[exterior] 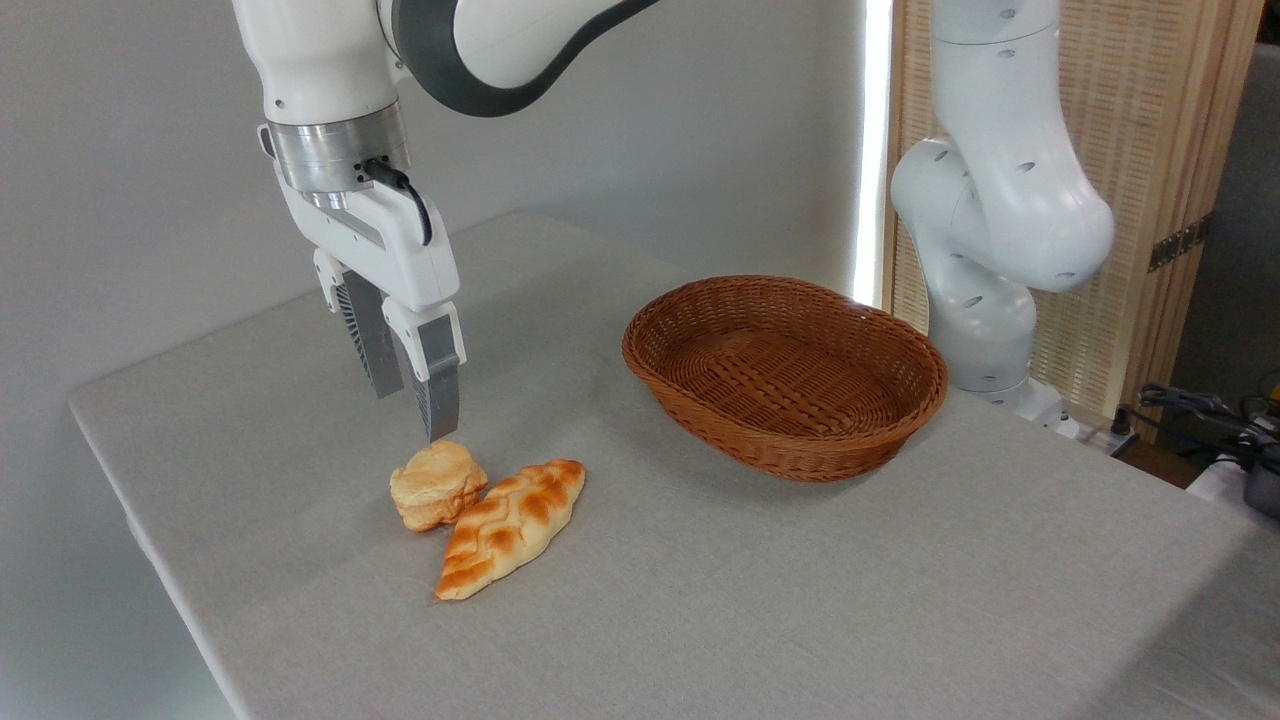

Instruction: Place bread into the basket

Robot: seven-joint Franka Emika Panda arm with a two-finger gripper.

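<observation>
Gripper jaws apart, just above bread | bread left of basket, touching braided loaf | you risk nudging that loaf on descent.

a grey cloth-covered table stands before a plain pale wall, a bright strip of daylight and slatted wooden screen behind its far right corner.

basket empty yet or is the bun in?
Empty. The basket shows only bare weave inside. The bun sits on the table touching the braided loaf, under the open claw.
</observation>
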